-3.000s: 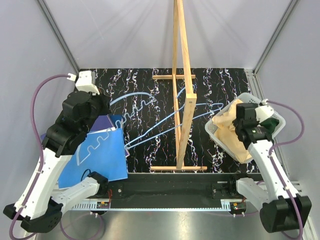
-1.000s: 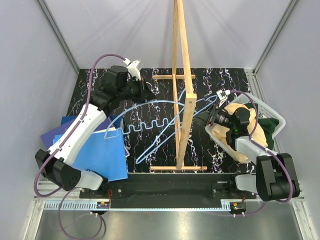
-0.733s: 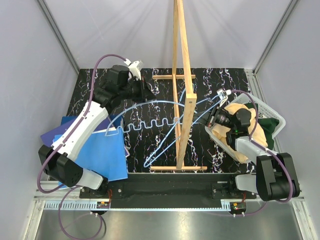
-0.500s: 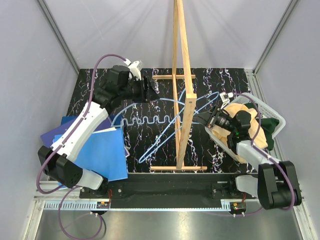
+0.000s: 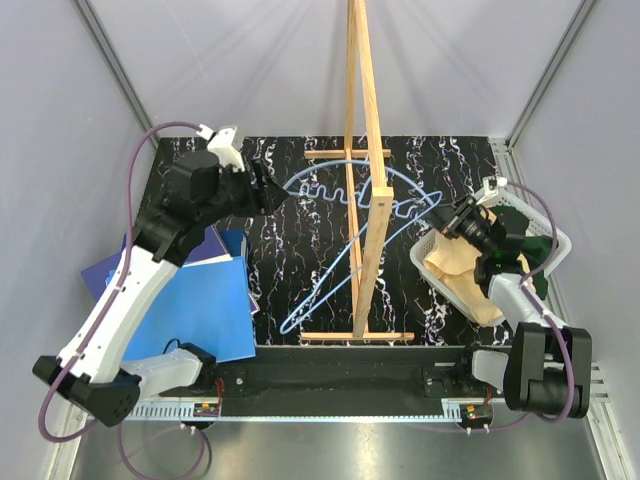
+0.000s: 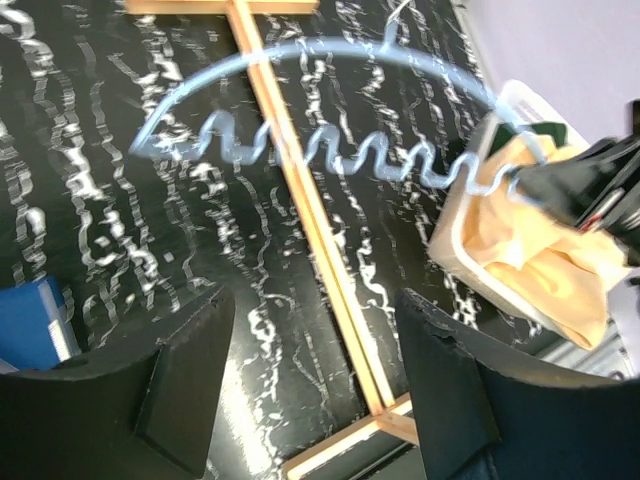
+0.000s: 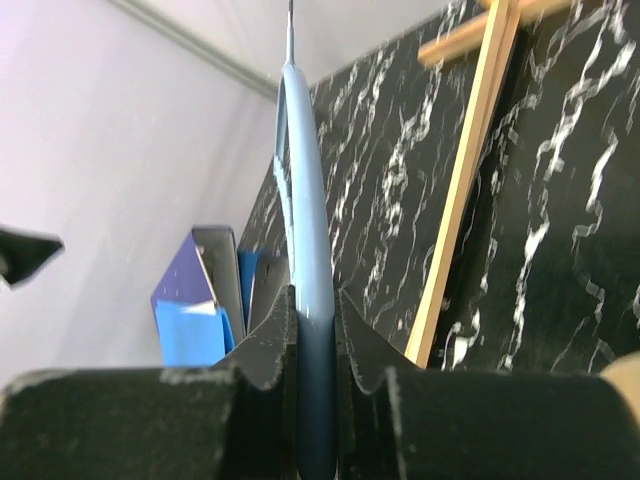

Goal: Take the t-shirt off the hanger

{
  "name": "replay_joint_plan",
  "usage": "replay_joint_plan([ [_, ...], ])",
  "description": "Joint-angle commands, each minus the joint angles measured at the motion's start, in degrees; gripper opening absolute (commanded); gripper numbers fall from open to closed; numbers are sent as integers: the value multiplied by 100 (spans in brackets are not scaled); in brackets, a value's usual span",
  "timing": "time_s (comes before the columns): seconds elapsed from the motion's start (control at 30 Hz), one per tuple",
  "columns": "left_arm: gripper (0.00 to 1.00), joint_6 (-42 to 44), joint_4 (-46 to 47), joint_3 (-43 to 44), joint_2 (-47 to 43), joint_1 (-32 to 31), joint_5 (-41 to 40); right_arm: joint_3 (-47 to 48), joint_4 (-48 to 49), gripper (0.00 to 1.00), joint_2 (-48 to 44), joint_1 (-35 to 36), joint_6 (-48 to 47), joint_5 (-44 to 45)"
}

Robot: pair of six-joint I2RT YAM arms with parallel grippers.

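A pale blue hanger (image 5: pixel 350 190) with a wavy bar hangs bare in the air across the wooden rack (image 5: pixel 366 150). My right gripper (image 5: pixel 455 213) is shut on its right end, and the right wrist view shows the hanger (image 7: pixel 303 170) pinched edge-on in the right gripper (image 7: pixel 315 300). My left gripper (image 5: pixel 268 190) stands open just left of the hanger, apart from it. Nothing lies between the left gripper's (image 6: pixel 315 300) fingers, and the hanger (image 6: pixel 320 150) is ahead of them. Blue and purple folders lie flat at the table's left.
A white basket (image 5: pixel 432 268) with tan and dark green cloth sits at the right, under the right arm. A second pale blue hanger (image 5: pixel 300 305) hangs from the rack's top bar. Grey walls close in the sides.
My left gripper opened, let go of the hanger and drew back to the left. My right gripper shut on the hanger's right end and carried it up and towards the back.
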Motion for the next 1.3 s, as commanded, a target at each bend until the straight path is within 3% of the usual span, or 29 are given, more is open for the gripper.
replay_joint_plan([
  [0.0,70,71,-96,-356,-562,15,-586,916,339,0,234,-266,105,-38],
  [0.3,77,98,-316,-1181,-1513,24,-394,2507,717,0,1403,-539,140,-951],
  [0.63,89,159,-632,-1526,-2146,24,-569,3905,-636,0,1526,-539,-748,-1198],
  [0.8,90,124,-667,-1402,-2278,24,-517,4117,73,0,1693,-530,393,-1681],
  [1.07,91,-96,-597,-1507,-2612,24,-393,4029,866,0,1509,-539,1316,-1506],
  [1.27,92,-113,-606,-1543,-2709,24,-297,4266,524,0,1237,-530,1406,-1374],
])
